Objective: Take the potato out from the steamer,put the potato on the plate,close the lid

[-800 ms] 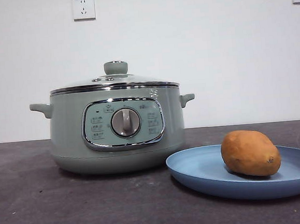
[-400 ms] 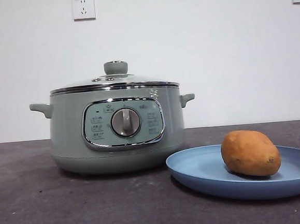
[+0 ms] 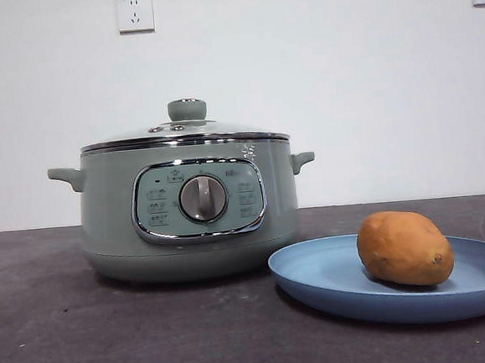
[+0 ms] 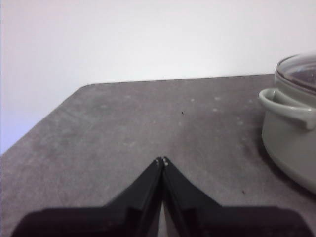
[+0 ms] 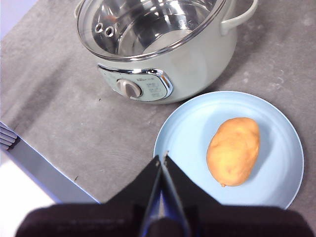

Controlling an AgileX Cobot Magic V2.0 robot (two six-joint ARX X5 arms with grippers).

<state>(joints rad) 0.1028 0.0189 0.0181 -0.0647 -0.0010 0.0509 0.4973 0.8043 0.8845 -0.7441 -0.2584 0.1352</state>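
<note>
The potato (image 3: 403, 248) is lying on its side on the light-blue plate (image 3: 335, 288), which sits on the dark worktop (image 3: 87, 345) just beside the sage-green steamer (image 3: 111, 225). The glass lid (image 3: 184, 133) is seated on the steamer (green knob up top). Right pincer (image 5: 161, 158) hangs above the plate's near edge, jaws pressed together and empty; left pincer (image 4: 161, 160) is over bare worktop beside the steamer, also closed on nothing.
</note>
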